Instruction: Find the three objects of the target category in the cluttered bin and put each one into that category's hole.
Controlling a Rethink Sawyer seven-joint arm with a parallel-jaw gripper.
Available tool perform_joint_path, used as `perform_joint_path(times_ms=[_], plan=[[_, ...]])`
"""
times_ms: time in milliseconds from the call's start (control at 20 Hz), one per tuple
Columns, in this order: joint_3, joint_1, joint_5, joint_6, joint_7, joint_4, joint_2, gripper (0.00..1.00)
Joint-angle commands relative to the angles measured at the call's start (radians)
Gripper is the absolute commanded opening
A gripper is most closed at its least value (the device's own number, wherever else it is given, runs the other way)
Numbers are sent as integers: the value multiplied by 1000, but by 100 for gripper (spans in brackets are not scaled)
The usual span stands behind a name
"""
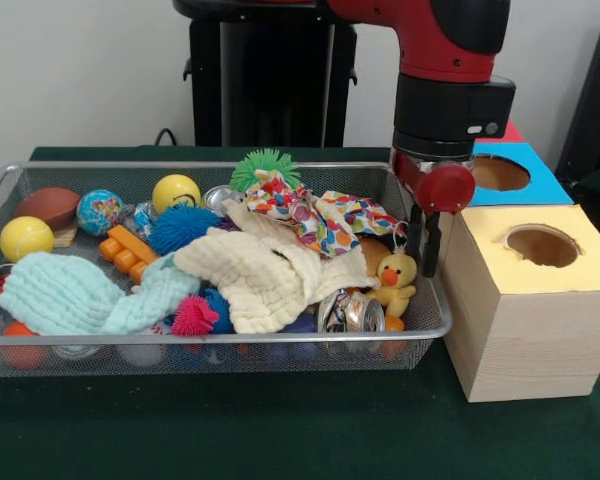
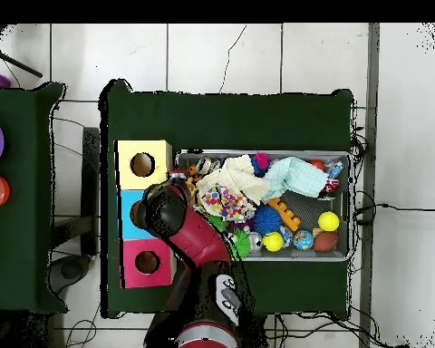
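The gripper (image 1: 424, 250) hangs at the bin's (image 1: 210, 168) three o'clock end, fingers apparently released and empty, beside the duck (image 1: 395, 280) (light, squashy; pinch its body).

bin (image 1: 420, 330) left of boxes (image 1: 530, 310) | cloths (image 1: 260, 275) atop toys | duck (image 1: 395, 280) in bin's right end

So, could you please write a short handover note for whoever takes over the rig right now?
Gripper: low at the bin's end beside the boxes; holds nothing visible; open.
Bin: full of balls, cloths, a crushed can and a yellow duck.
Boxes: yellow box, blue box and red box stand beside the bin; nothing shows in the holes.
Done: no drop evident.
Left: find and drop three items.
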Motion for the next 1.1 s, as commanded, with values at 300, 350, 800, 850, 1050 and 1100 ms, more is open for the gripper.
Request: perform_joint_path(times_ms=[300, 350, 800, 850, 1050, 1100], plan=[[175, -152, -107, -102, 175, 40, 72, 100], [181, -162, -118, -110, 177, 38, 79, 100], [225, -174, -160, -170, 211, 5, 159, 100], [233, -175, -163, -179, 213, -3, 173, 100], [229, -138, -134, -176, 223, -4, 180, 100], [225, -123, -118, -169, 227, -1, 175, 100]])
